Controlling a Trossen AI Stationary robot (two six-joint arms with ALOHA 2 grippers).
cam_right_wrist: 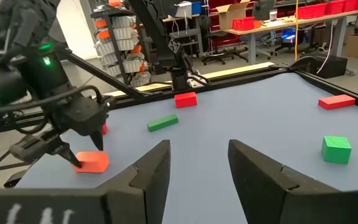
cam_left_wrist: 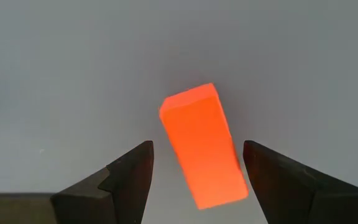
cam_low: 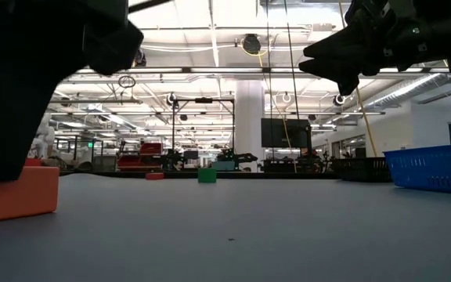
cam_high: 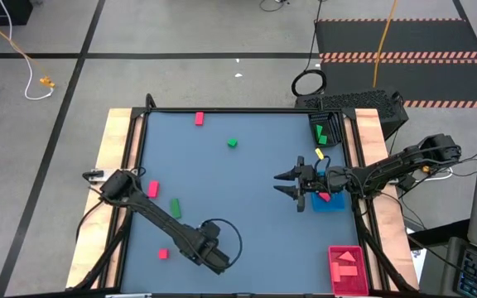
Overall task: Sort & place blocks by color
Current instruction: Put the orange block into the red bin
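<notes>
While the dark worktop [cam_high: 247, 207] lies mostly bare, the left tool [cam_left_wrist: 194, 180] hangs spread over a salmon-pink bar [cam_left_wrist: 202, 146] near the front left edge, not yet pinching it. I judge the pick is in hand; next it must descend and close. The right tool [cam_right_wrist: 197, 168] waits spread, empty, beside the blue tray [cam_high: 334, 204]. Open room lies between them.

Loose blocks: bar [cam_high: 199, 119] top centre, cube [cam_high: 232, 143] just below-right; two bars [cam_high: 152, 189] [cam_high: 175, 208] centre-left; small block [cam_high: 163, 254] lower left. Trays [cam_high: 330, 201] [cam_high: 347, 267] along right edge.
</notes>
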